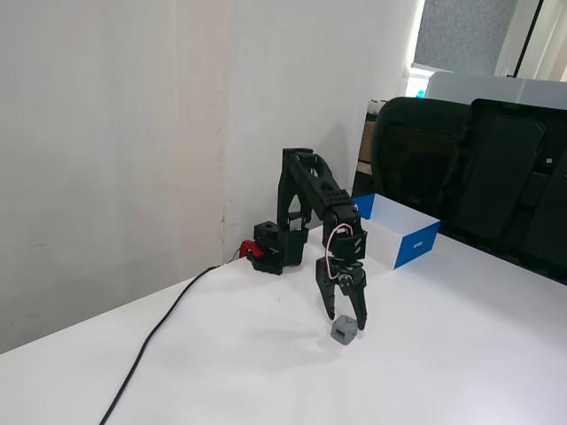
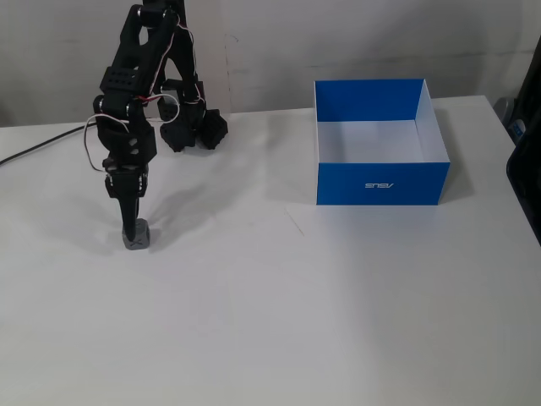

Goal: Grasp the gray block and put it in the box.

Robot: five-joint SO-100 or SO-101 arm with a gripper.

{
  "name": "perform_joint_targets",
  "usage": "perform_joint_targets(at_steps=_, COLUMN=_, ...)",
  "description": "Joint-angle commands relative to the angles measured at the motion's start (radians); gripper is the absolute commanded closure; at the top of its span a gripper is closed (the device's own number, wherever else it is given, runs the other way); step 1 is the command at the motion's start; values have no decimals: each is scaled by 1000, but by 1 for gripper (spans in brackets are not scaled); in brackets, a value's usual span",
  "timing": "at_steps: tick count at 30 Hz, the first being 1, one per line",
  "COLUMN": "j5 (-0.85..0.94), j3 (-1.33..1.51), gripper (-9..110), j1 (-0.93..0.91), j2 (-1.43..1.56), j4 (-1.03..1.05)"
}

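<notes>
The gray block (image 1: 345, 331) (image 2: 136, 238) rests on the white table, left of the box in the view that faces the arm. My gripper (image 1: 345, 320) (image 2: 130, 228) points straight down over the block. Its jaws are open and stand either side of the block, low enough to reach its top half. In the view that faces the arm the fingers hide most of the block's top face. The box (image 1: 404, 238) (image 2: 382, 183) stands open-topped with blue and white sides, well apart from the block, and nothing shows inside it.
The arm's base (image 1: 274, 249) (image 2: 192, 128) sits by the wall at the table's back. A black cable (image 1: 157, 330) (image 2: 32, 149) runs from it across the table. Black office chairs (image 1: 474, 173) stand behind the box.
</notes>
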State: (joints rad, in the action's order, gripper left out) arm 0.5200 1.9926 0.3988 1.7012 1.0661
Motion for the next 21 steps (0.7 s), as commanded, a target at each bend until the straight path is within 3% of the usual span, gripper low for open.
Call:
perform_joint_targets(at_steps=1, j5=-15, j3=-66, gripper=73, j1=-14, j2=11, j4=-12)
perform_joint_targets(at_steps=16, j5=-23, j3=-58, gripper=76, j1=-18, j2=-55, j4=-49)
perform_joint_targets(at_steps=21, j5=-23, j3=-67, gripper=86, j1=-15, j2=-61, j4=-49)
